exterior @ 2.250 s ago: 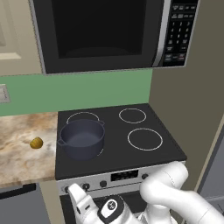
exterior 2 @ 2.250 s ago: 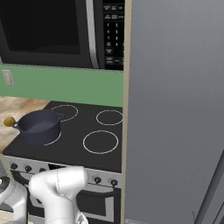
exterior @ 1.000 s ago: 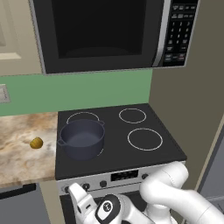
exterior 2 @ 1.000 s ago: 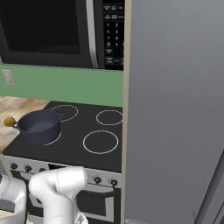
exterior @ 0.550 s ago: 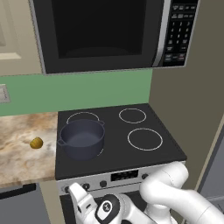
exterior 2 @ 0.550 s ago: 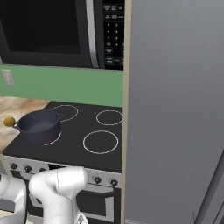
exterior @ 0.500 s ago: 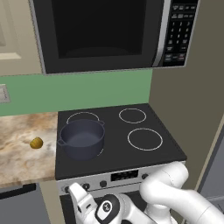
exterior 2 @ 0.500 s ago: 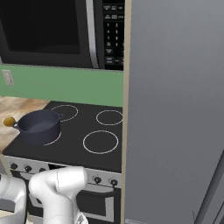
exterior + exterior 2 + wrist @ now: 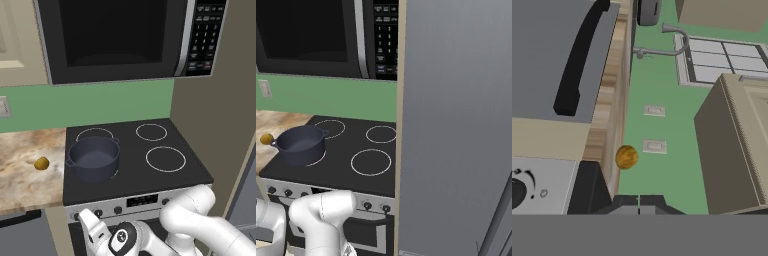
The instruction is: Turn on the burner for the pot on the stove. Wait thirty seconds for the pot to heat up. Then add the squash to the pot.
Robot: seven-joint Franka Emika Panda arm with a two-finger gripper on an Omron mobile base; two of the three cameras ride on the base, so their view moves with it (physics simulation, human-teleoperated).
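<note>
The dark blue-grey pot point(image 9: 94, 157) stands lidless on the front-left of the black glass stove point(image 9: 150, 172). An arc of its white burner ring point(image 9: 319, 159) shows at the pot's base. The small yellow-olive squash point(image 9: 42, 163) lies on the marbled counter left of the stove, and shows again as the squash point(image 9: 626, 157) past the counter's edge in the hand view. My gripper point(image 9: 86, 220) hangs low in front of the stove's silver panel near its left-hand knobs. Its dark fingertips point(image 9: 639, 202) are shut together with nothing between them.
A black microwave point(image 9: 115, 40) hangs over the stove. A tall grey cabinet side point(image 9: 456, 125) walls off the right. Black knobs point(image 9: 367, 205) line the panel. In the hand view, a grey door with a black handle point(image 9: 574, 65) and a faucet point(image 9: 662, 47) lie beyond.
</note>
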